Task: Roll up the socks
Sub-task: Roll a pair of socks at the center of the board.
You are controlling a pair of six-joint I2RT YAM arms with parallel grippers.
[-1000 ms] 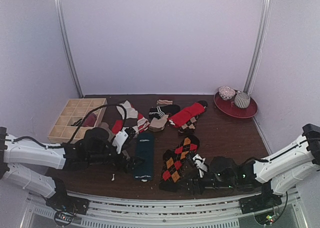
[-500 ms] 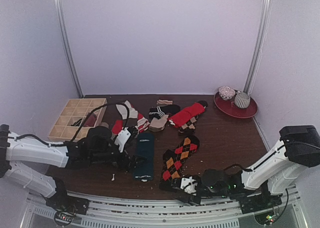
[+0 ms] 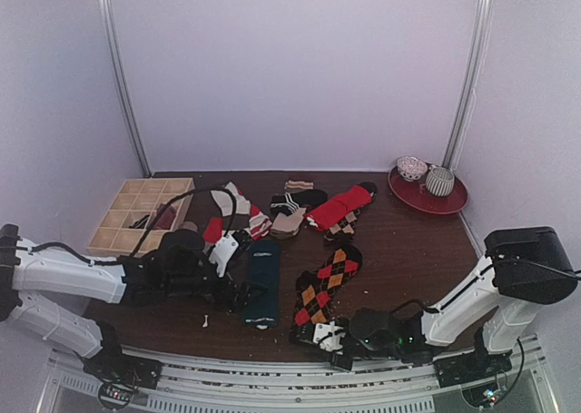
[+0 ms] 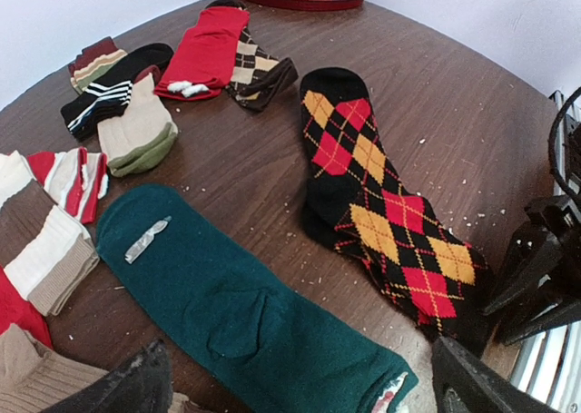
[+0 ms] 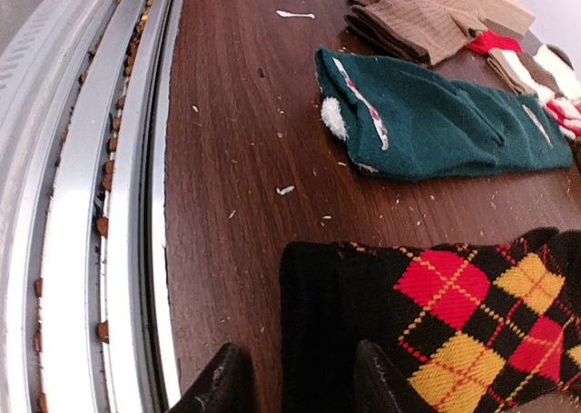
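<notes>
Dark brown wooden table [image 3: 408,250] enclosed by white walls. One black sock with red and orange argyle diamonds [image 4: 381,195] lies flat near the front edge; whether a second sock lies under it is unclear. Close beside it, not touching, lies one flat dark teal sock [image 4: 236,304]. The left gripper [image 4: 300,358] sits low at the teal sock, fingers spread wide. The right gripper [image 5: 300,349] is also spread, straddling the argyle sock's black cuff edge. Farther back are a loose heap of mixed socks [image 3: 290,215], one wooden compartment tray [image 3: 123,215], and one red plate [image 3: 449,202] bearing two bowls [image 3: 440,181].
</notes>
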